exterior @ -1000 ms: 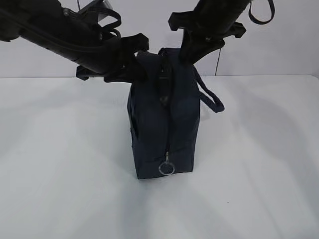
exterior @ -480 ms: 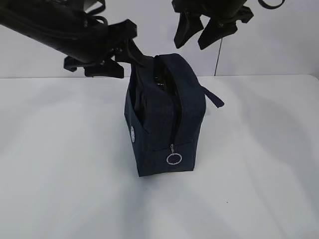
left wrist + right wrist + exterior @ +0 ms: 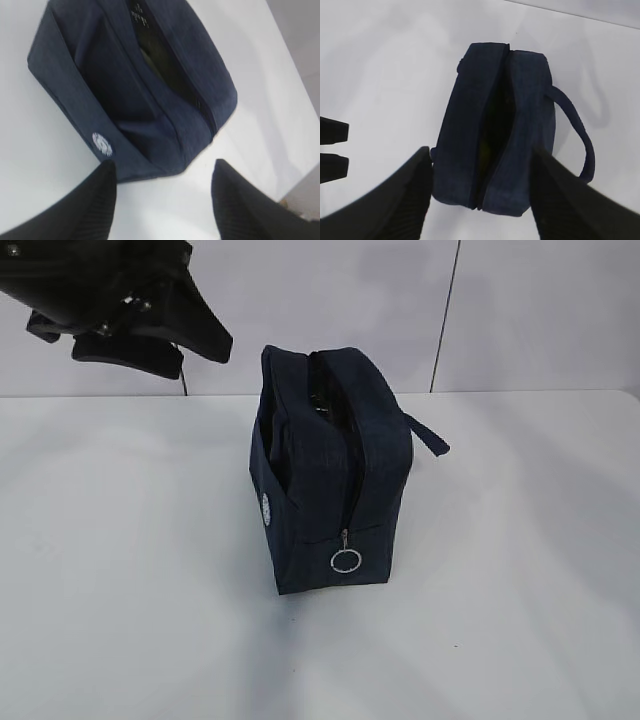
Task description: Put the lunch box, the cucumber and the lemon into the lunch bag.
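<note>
Lunch bag (image 3: 330,475) stands upright mid-table (image 3: 520,590), zipper gaping along the top, ring pull (image 3: 346,561) hanging at 6 o'clock. Left gripper (image 3: 162,192) and right gripper (image 3: 480,182) both spread wide, empty, hovering above the bag.

No legible txt; lunch bag (image 3: 330,460) has round white emblem (image 3: 102,144), unreadable.

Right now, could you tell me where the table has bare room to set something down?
The white table is bare left of the lunch bag, in front of it below the ring pull, and to its right beyond the loop handle. Only the middle, where the bag stands, is taken.
</note>
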Robot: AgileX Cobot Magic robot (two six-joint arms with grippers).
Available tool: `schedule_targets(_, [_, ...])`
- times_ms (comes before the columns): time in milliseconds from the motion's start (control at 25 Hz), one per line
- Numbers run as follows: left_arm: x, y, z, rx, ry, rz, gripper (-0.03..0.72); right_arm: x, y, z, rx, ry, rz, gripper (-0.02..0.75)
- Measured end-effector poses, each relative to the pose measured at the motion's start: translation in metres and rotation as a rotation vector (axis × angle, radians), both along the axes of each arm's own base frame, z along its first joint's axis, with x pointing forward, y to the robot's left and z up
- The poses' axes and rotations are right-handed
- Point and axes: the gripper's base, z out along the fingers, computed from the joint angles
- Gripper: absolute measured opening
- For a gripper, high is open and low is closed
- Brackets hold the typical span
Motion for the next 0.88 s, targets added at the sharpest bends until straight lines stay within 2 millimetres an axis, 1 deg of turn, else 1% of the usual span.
schedule_targets(40, [-0.003,0.001,0.001,0.008,0.01,-0.014,0.44,-0.007,-0.002,0.004,0.005,-0.006,0.001,0.465])
schedule_targets(80, [-0.007,0.002,0.003,0.012,0.017,-0.026,0.44,-0.012,-0.003,0.004,0.005,0.001,0.002,0.465])
schedule_targets(200, [-0.016,0.004,0.008,0.03,0.033,-0.057,0.44,-0.031,-0.008,-0.002,-0.017,0.033,0.016,0.465])
schedule_targets(320, [-0.025,0.008,0.013,0.051,0.045,-0.085,0.44,-0.049,-0.015,-0.024,-0.063,0.103,0.036,0.465])
schedule_targets(360, [-0.028,0.009,0.015,0.056,0.049,-0.095,0.44,-0.055,-0.017,-0.034,-0.082,0.136,0.044,0.465])
schedule_targets(440, [-0.033,0.011,0.02,0.062,0.043,-0.105,0.44,-0.072,-0.022,-0.053,-0.106,0.194,0.053,0.465])
schedule_targets(520, [-0.037,0.013,0.024,0.068,0.033,-0.11,0.44,-0.087,-0.027,-0.067,-0.117,0.212,0.055,0.465])
schedule_targets(640, [-0.042,0.016,0.029,0.078,0.014,-0.111,0.44,-0.108,-0.034,-0.081,-0.096,0.157,0.036,0.465])
schedule_targets(880, [-0.044,0.017,0.031,0.084,0.005,-0.112,0.44,-0.148,-0.049,-0.104,-0.04,-0.036,-0.019,0.465])
